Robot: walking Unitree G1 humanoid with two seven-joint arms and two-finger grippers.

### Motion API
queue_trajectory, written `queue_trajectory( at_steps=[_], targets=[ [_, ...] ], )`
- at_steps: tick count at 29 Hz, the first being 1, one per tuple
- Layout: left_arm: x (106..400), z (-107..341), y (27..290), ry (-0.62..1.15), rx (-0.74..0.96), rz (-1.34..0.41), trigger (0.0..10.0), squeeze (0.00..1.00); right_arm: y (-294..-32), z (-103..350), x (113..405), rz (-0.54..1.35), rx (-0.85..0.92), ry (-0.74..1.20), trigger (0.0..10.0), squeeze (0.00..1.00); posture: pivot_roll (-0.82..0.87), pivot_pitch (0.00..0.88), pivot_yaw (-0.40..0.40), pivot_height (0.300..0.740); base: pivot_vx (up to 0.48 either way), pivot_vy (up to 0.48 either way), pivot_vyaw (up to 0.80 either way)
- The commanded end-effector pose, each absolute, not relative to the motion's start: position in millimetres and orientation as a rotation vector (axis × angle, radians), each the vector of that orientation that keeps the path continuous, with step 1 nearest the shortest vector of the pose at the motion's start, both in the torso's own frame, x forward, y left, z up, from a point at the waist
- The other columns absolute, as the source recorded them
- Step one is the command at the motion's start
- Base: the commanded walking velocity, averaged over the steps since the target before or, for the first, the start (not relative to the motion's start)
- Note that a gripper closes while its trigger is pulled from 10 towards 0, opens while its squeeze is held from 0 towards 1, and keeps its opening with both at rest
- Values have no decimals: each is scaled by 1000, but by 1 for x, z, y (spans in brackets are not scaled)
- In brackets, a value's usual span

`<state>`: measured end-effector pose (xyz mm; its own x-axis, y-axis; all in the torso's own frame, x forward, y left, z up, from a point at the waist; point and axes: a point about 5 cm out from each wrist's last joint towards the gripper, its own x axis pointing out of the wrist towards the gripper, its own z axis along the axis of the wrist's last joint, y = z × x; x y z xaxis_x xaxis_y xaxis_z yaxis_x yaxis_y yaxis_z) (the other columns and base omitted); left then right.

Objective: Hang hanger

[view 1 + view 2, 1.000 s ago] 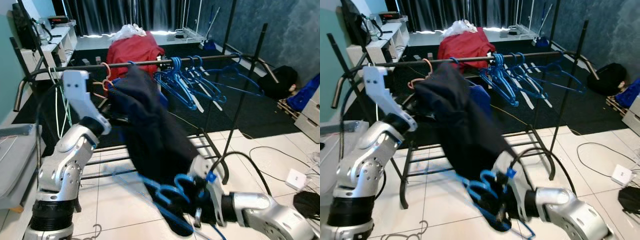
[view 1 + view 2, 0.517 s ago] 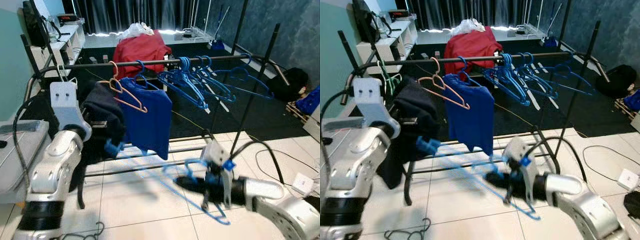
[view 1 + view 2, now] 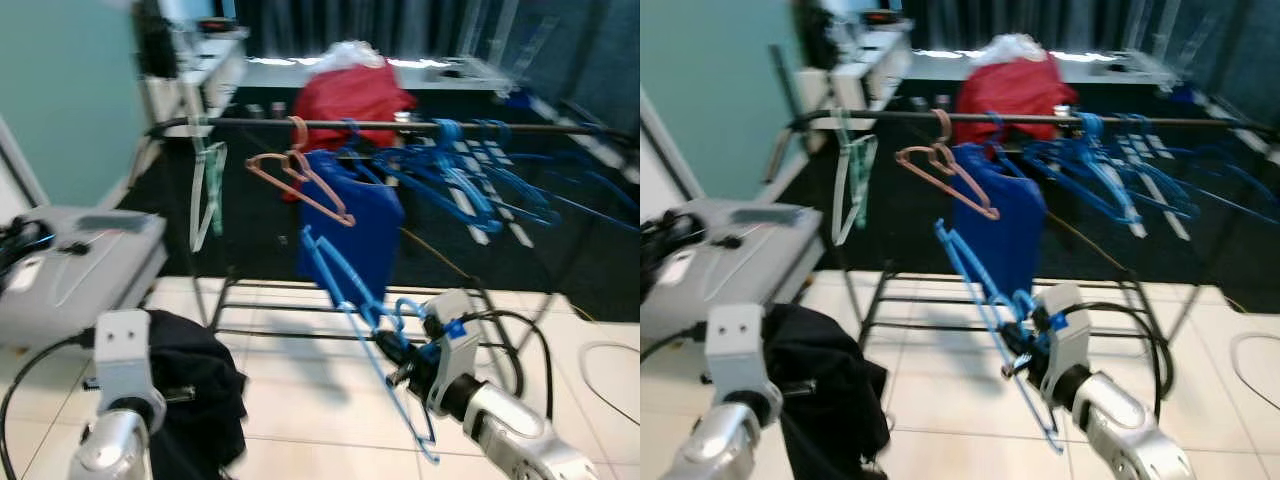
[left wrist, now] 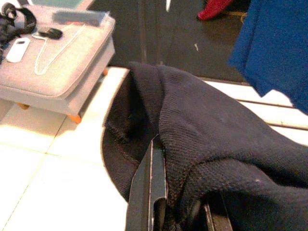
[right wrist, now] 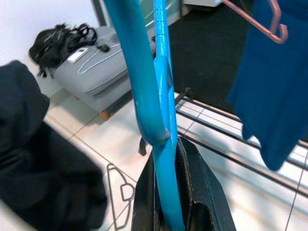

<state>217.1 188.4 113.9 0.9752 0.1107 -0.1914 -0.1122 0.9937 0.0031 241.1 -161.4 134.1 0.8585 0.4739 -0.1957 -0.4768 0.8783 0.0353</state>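
My right gripper (image 3: 396, 352) is shut on a bare blue hanger (image 3: 338, 278), which stands tilted in front of the clothes rack's rail (image 3: 240, 123). In the right wrist view the blue hanger (image 5: 153, 91) runs up from between the black fingers (image 5: 195, 192). My left gripper (image 4: 178, 204) is shut on a dark knitted garment (image 4: 211, 144), held low at the left above the tiles (image 3: 195, 385). On the rail hang a pink hanger (image 3: 300, 180), a blue shirt (image 3: 355, 235) and several blue hangers (image 3: 480, 170).
A grey padded stool (image 3: 75, 275) with cables and a phone on it stands at the left. A green hanger (image 3: 207, 190) hangs near the rail's left end. A red garment (image 3: 345, 90) lies behind the rack. White tiles (image 3: 290, 400) lie in front, with a wire hanger (image 5: 122, 185) on them.
The dark garment came off the blue hanger and now hangs low from my left gripper. My right gripper moved the bare hanger toward the rack. The camera turned left.
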Motion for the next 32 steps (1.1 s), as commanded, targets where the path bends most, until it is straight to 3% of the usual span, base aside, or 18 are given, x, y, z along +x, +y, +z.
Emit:
queue_trajectory(
  at_steps=[1,13,32],
  targets=[
    [217,127,184,109,5,92,10000,0,-162,134,241,493,-39,192,10000,0,-21,6,-20,740,0,0,794],
    [227,133,170,-8,32,18,10000,0,-161,127,248,461,15,156,10000,0,-3,0,-32,740,0,0,784],
    [232,126,164,42,-20,-38,10000,0,-158,126,254,471,91,137,10000,0,45,0,-39,740,0,0,781]
  ],
)
